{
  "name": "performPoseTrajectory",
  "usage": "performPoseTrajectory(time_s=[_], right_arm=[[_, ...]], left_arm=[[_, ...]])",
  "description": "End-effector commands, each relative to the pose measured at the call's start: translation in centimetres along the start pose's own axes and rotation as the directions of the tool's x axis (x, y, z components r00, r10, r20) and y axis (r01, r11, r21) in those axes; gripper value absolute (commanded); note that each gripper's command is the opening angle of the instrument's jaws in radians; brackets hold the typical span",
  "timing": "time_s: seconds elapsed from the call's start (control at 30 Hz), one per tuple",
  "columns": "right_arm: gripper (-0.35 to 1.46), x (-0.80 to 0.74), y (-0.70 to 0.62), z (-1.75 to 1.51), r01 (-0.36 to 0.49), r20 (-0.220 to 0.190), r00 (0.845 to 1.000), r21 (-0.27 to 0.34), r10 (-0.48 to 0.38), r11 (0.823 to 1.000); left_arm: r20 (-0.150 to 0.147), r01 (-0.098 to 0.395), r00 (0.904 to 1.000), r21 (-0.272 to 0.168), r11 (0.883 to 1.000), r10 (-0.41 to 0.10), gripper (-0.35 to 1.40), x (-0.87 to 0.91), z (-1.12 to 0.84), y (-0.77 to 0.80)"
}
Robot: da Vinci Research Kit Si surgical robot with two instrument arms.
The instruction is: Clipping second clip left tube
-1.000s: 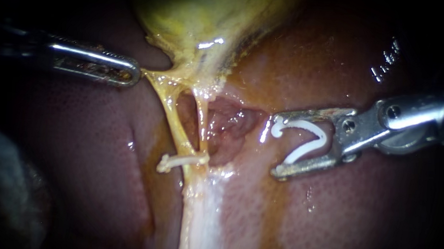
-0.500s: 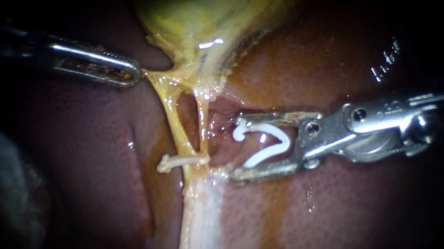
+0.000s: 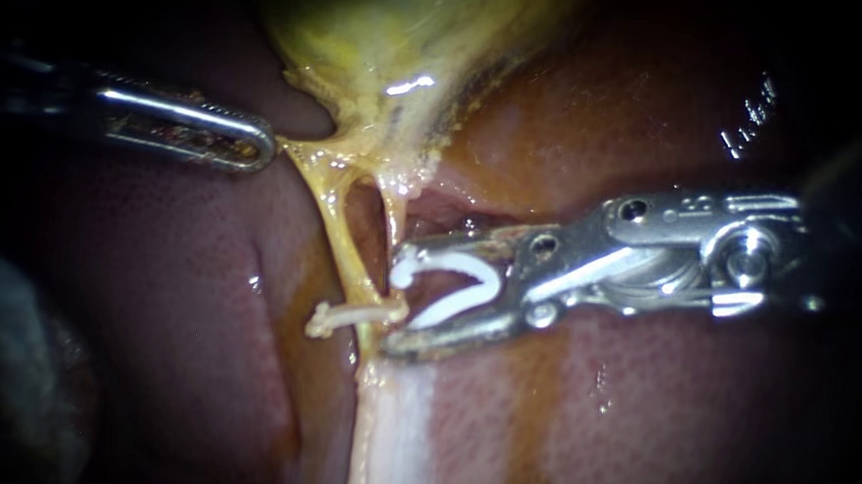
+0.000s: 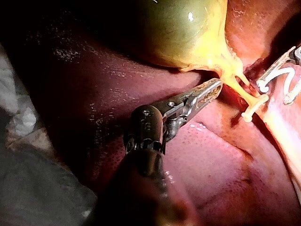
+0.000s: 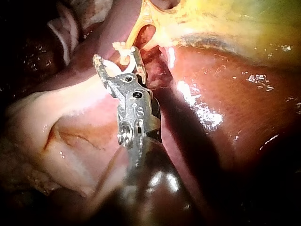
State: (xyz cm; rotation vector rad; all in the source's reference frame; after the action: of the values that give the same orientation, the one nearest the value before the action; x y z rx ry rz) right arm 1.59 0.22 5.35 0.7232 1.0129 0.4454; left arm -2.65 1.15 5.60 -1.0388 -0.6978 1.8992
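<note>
Approach step: right instrument [image 3: 395, 294] pincer holds open clip [image 3: 453, 304], left instrument [image 3: 260, 149] pincer grips gallbladder [image 3: 382, 36]. Next, straddle left tube [image 3: 339, 238].

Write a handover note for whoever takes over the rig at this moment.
Left instrument: jaws shut on the gallbladder edge, tubes stretched.
Right instrument: jaws hold the second clip, which is open and not yet closed.
First clip sits low on the left tube.
Right jaw tips are at the right tube; the left tube is not between them.
To do: bring the second clip around the left tube, above the first clip, and close it.
</note>
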Motion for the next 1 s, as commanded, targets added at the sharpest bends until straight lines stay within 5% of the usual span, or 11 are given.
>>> performPoseTrajectory(time_s=[0.03,0.57,1.0], right_arm=[[0.50,0.00,0.01,0.03,-0.010,-0.003,1.000,0.005,0.010,1.000],[0.50,-0.35,0.36,0.29,-0.107,0.000,0.994,0.023,0.107,0.994],[0.50,-0.45,0.46,0.41,-0.139,0.003,0.990,0.050,0.139,0.989]], left_arm=[[0.000,0.000,1.0000,0.000,1.000,0.000,-0.35,0.00,-0.01,0.01],[-0.002,0.001,1.0000,0.005,1.000,-0.001,-0.35,0.00,-0.01,0.05],[-0.003,0.002,1.0000,0.006,1.000,-0.002,-0.35,0.00,-0.01,0.06]])
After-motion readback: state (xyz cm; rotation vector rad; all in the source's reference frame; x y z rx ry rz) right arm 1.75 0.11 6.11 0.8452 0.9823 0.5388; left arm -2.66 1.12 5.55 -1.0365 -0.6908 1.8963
